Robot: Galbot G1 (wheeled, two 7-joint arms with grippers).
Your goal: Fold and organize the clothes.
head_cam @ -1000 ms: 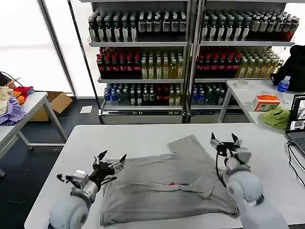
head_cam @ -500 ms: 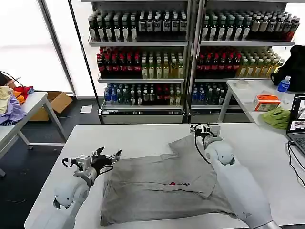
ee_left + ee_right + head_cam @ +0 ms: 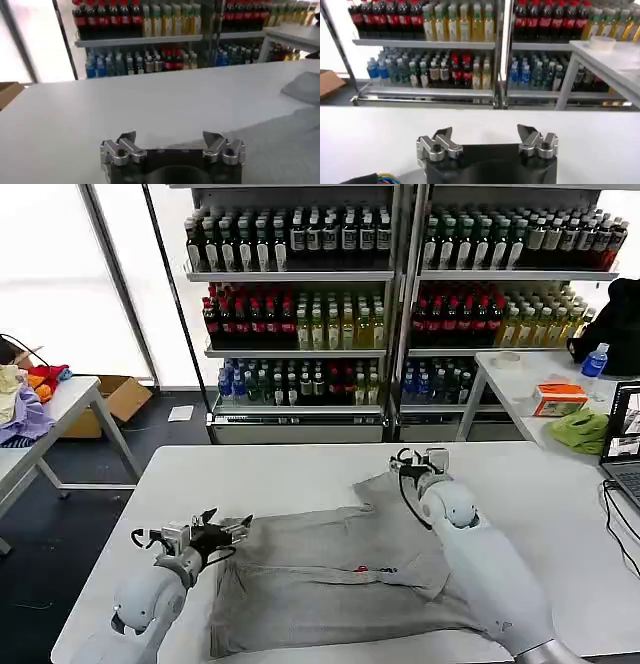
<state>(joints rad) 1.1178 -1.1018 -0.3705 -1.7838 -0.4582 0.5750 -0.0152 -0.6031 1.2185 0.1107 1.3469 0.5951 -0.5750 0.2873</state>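
A light grey short-sleeved shirt lies spread on the white table, with a small multicoloured print near its middle. My left gripper is open at the shirt's far-left corner, low over the cloth edge; in the left wrist view the gripper has its fingers wide apart above the table, with shirt fabric off to one side. At the shirt's far sleeve hovers my right gripper, also open; in the right wrist view that gripper holds nothing over bare table.
Shelves of bottled drinks stand behind the table. A side table on the right carries a lime-green cloth, an orange box and a laptop. Coloured fabrics lie on a left side table.
The right arm swung from the table's right side to the shirt's far sleeve. My left gripper dropped lower and moved slightly left, to the shirt's left edge. The shirt has not moved.
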